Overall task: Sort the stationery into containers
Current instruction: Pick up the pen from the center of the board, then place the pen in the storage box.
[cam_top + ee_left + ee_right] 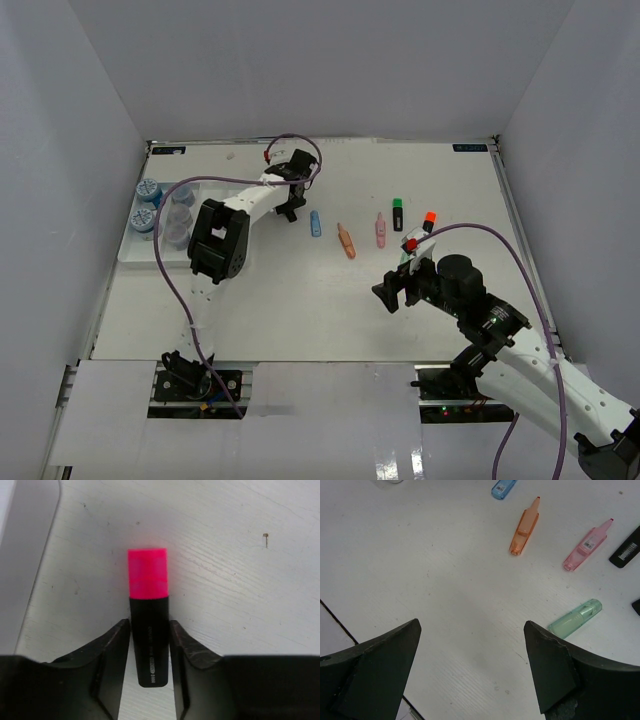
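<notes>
A black highlighter with a pink cap (148, 575) lies on the white table. My left gripper (150, 626) is closing on its black body, a fingertip (121, 635) at each side. In the top view that gripper (291, 207) sits at the back centre and hides the highlighter. A blue marker (316, 223), an orange marker (346, 240), a pink marker (380, 231), a green-capped highlighter (397, 212) and an orange-capped highlighter (428, 221) lie in a row. My right gripper (471, 626) hangs open over bare table, beside a green marker (575, 618).
The white divided tray (135, 256) stands at the far left with blue-lidded jars (147, 189) and clear grey jars (177, 232) in it. Grey walls close in the table on three sides. A pale grey band (25, 555) runs along the left of the left wrist view.
</notes>
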Controlling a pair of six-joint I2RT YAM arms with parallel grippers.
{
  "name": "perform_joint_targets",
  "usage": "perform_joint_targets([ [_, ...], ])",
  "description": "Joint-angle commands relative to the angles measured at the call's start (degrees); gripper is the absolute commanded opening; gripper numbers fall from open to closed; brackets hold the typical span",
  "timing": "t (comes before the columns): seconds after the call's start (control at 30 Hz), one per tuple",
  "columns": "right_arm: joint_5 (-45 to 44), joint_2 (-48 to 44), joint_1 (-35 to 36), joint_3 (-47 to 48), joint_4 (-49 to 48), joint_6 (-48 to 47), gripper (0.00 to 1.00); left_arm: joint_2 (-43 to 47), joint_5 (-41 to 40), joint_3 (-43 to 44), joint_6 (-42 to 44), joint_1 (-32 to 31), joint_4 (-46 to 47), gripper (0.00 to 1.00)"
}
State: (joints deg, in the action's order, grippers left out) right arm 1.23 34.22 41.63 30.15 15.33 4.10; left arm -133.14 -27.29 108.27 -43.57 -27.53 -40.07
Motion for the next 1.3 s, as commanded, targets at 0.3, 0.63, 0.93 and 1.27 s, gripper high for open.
perform_joint_targets([
  [0.3,0.43,1.46,-0.14,0.61,-1.80,0.03,0.90,20.19,4.18,-11.85,12.00,0.02,9.75,0.34],
  [0.63,0.44,2.26,-0.14,0.70,-2.50,-0.41,0.90,35.14,6.88,-26.26,31.69,12.66,14.67,0.37],
  [0.93,0.44,2.43,-0.23,0.17,-2.68,-0.41,0.90,32.51,11.90,-31.89,37.95,22.60,17.57,0.43],
  [1.27,-0.97,3.66,-0.14,0.70,-2.15,0.20,0.90,29.78,15.16,-30.40,35.93,24.72,17.23,0.81],
])
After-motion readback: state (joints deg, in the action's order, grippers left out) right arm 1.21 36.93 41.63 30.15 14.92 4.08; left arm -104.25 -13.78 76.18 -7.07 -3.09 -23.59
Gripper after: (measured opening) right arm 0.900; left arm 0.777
